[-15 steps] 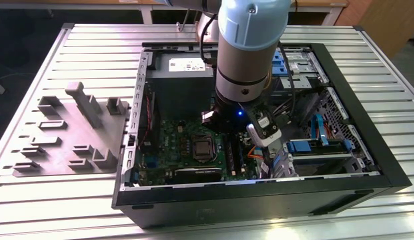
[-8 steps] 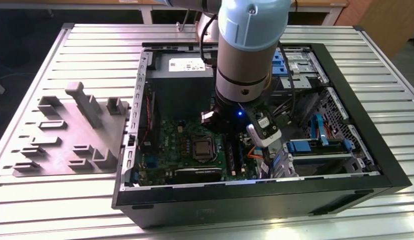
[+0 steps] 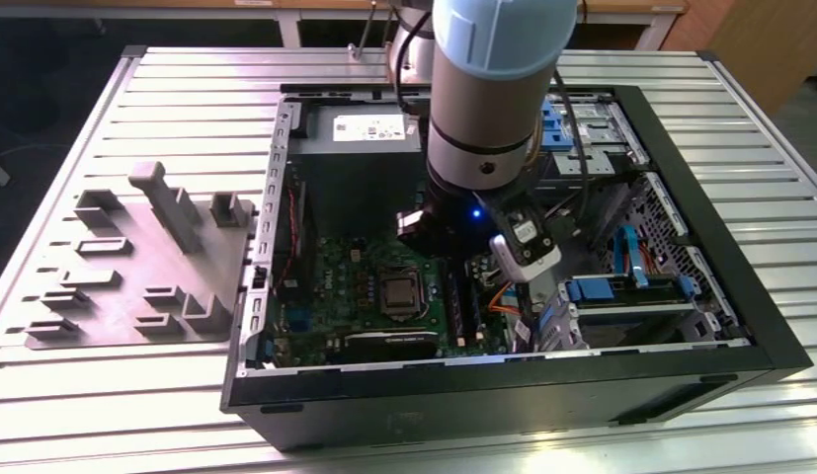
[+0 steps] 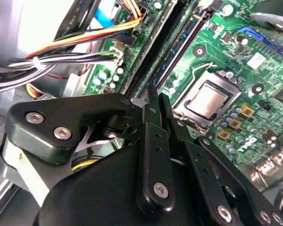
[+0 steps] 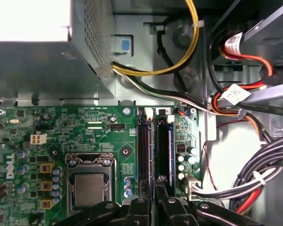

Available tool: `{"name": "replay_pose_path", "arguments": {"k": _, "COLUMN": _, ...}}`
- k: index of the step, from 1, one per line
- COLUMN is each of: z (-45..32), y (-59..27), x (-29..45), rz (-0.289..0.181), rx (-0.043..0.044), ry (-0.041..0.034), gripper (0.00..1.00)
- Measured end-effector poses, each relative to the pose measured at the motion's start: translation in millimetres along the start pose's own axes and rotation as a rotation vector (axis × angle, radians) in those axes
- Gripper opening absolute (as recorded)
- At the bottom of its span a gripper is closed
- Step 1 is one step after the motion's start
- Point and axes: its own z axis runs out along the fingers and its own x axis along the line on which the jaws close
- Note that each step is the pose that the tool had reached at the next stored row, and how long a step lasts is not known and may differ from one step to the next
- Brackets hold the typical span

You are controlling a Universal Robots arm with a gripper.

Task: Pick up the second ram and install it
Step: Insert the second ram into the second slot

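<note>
A dark blue-green strip, the ram (image 5: 170, 150), stands on edge in a long black slot on the green motherboard (image 5: 61, 132). It runs away from my fingertips in the second wrist view as the ram (image 4: 179, 54). My gripper (image 5: 155, 183) is shut, its black fingers pressed together just over the near end of that slot. Nothing shows between the fingers of the gripper (image 4: 155, 96). Whether the tips touch the strip I cannot tell. A neighbouring black slot (image 5: 143, 150) looks bare. In the exterior view my arm (image 3: 487, 99) reaches down into the open computer case (image 3: 514, 395).
The processor socket (image 5: 89, 188) lies beside the slots. Cable bundles (image 5: 245, 174) crowd the other side. The power supply box (image 5: 37, 61) is at the case's far end, blue drive brackets (image 3: 606, 288) at the exterior view's right. A grey parts fixture (image 3: 144, 257) sits on the table.
</note>
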Motion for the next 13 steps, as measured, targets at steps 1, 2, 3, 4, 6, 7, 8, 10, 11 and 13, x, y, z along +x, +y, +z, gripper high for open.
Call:
{"name": "replay_pose_path", "arguments": {"k": 1, "z": -2.4, "y": 0.1, "x": -0.1, "rz": 0.0, "rx": 0.0001, "ry": 0.0, "gripper": 0.19}}
{"name": "replay_pose_path", "arguments": {"k": 2, "z": -4.4, "y": 0.2, "x": -0.2, "rz": 0.0, "rx": 0.0, "ry": 0.0, "gripper": 0.19}}
{"name": "replay_pose_path", "arguments": {"k": 3, "z": -6.2, "y": 0.3, "x": -0.3, "rz": 0.0, "rx": 0.0001, "ry": 0.0, "gripper": 0.19}}
{"name": "replay_pose_path", "arguments": {"k": 4, "z": -7.7, "y": 0.4, "x": -0.3, "rz": 0.0, "rx": 0.0, "ry": -0.0001, "gripper": 0.19}}
{"name": "replay_pose_path", "arguments": {"k": 6, "z": -10.3, "y": 0.6, "x": -0.4, "rz": 0.0, "rx": 0.0, "ry": 0.0, "gripper": 0.19}}
{"name": "replay_pose_path", "arguments": {"k": 7, "z": -11.2, "y": 0.6, "x": -0.5, "rz": 0.0, "rx": 0.0001, "ry": 0.0, "gripper": 0.19}}
{"name": "replay_pose_path", "arguments": {"k": 8, "z": -11.3, "y": 0.7, "x": -0.5, "rz": 0.0, "rx": -0.0002, "ry": -0.0001, "gripper": 0.19}}
{"name": "replay_pose_path", "arguments": {"k": 10, "z": -11.3, "y": 0.7, "x": -0.5, "rz": 0.0, "rx": -0.0002, "ry": -0.0001, "gripper": 0.19}}
{"name": "replay_pose_path", "arguments": {"k": 11, "z": -11.3, "y": 0.7, "x": -0.5, "rz": 0.0, "rx": -0.0002, "ry": -0.0002, "gripper": 0.19}}
{"name": "replay_pose_path", "arguments": {"k": 13, "z": -11.4, "y": 0.6, "x": -0.5, "rz": 0.0, "rx": 0.0, "ry": -0.0001, "gripper": 0.19}}
